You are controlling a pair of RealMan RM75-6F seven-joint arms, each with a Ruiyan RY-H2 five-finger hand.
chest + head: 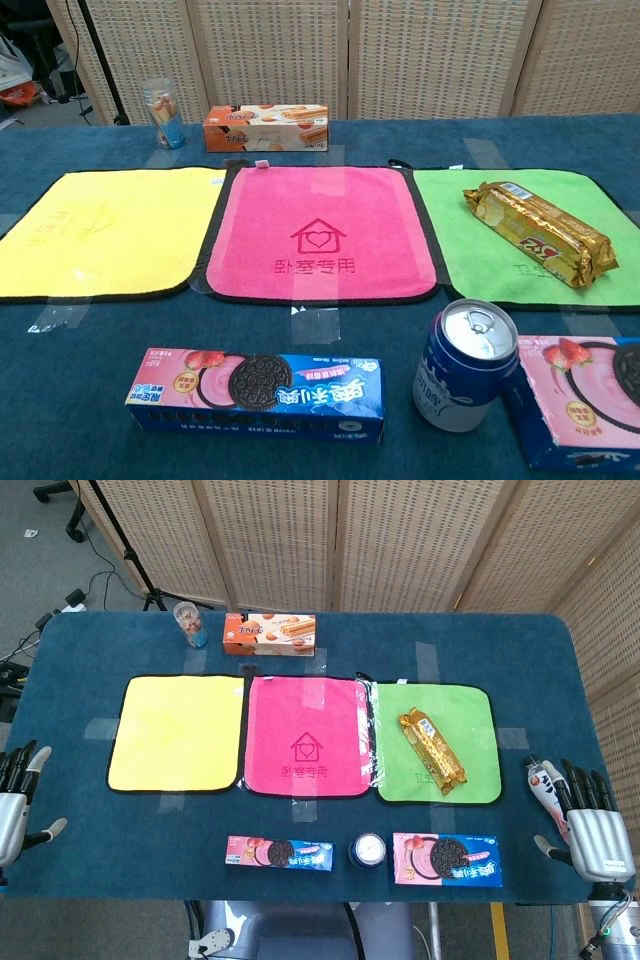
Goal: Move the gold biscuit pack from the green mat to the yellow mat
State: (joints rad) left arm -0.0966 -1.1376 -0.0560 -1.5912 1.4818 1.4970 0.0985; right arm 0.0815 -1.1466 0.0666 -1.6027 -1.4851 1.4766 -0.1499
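Currently both hands hover at the side table edges, holding nothing. Right hand has fingers spread and extended; left hand likewise loose, partly cut off by the frame.

Gold biscuit pack lies diagonally on the green mat, ahead of the right hand and inboard of it. Yellow mat sits ahead of the left hand, with the pink mat between the two.

Risks, as judged:
- Glossy foil wrapper may slip from a shallow pinch.
- Squeezing hard could crush the biscuits.
- Long carry across the pink mat; the pack may drop short.
- Blue can and pink-blue box stand inboard of the right hand; a low reach could knock them.
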